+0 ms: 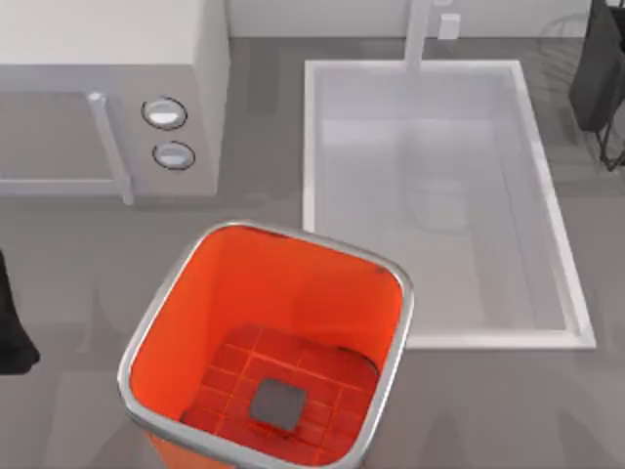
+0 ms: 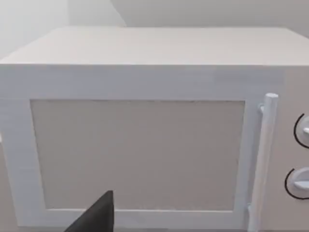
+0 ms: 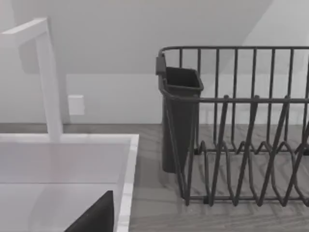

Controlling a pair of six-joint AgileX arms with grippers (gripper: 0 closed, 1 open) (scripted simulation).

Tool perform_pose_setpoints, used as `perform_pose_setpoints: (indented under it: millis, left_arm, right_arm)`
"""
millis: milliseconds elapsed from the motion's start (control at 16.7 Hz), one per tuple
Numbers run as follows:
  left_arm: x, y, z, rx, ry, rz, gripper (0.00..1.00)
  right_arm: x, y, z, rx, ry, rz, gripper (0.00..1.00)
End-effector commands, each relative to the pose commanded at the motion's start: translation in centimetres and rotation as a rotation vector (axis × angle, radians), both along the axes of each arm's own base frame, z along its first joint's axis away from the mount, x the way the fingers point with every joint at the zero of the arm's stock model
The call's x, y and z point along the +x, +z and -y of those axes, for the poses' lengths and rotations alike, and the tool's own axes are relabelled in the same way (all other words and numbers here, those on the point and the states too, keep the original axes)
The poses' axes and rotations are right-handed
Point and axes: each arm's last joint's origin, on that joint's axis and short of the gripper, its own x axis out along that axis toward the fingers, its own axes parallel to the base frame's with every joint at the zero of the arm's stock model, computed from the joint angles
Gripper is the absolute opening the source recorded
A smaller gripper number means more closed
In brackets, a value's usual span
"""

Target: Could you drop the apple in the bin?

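The bin (image 1: pixel 156 322) is bright orange with a silver rim, and it stands at the front of the table, left of centre in the top view. Its gridded floor with a grey centre square is bare. The apple is out of view. A dark part of my left arm (image 1: pixel 12 337) sits at the table's left edge, apart from the bin. A dark piece of my left gripper (image 2: pixel 96 216) shows in the left wrist view, facing the microwave door. A dark piece of my right gripper (image 3: pixel 96 215) shows in the right wrist view, over the sink's corner.
A white microwave (image 1: pixel 107 98) stands at the back left, its handle (image 2: pixel 263 159) and two knobs beside the door. A white sink basin (image 1: pixel 547 195) with a faucet (image 3: pixel 48 77) lies right of the bin. A dark dish rack (image 3: pixel 241 125) stands at the far right.
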Motion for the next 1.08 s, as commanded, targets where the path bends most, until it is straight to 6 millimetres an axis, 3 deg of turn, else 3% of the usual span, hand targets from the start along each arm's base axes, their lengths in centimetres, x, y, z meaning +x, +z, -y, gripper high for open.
perform_pose_setpoints:
  millis: [300, 600, 840, 1080]
  left_arm:
    - [0.1, 1.1, -0.1, 0.044, -0.013, -0.043, 1.0]
    - [1.9, 3.9, -0.9, 0.185, -0.075, -0.291, 1.0]
    - [6.3, 5.1, -2.7, 0.235, -0.163, -0.595, 1.0]
    - [12.0, 3.7, -6.1, 0.219, -0.261, -0.867, 1.0]
  right_arm:
    - [0.0, 0.0, 0.0, 0.0, 0.0, 0.0, 1.0]
    - [0.0, 0.0, 0.0, 0.0, 0.0, 0.0, 1.0]
    - [0.0, 0.0, 0.0, 0.0, 0.0, 0.0, 1.0]
    - [0.0, 0.0, 0.0, 0.0, 0.0, 0.0, 1.0]
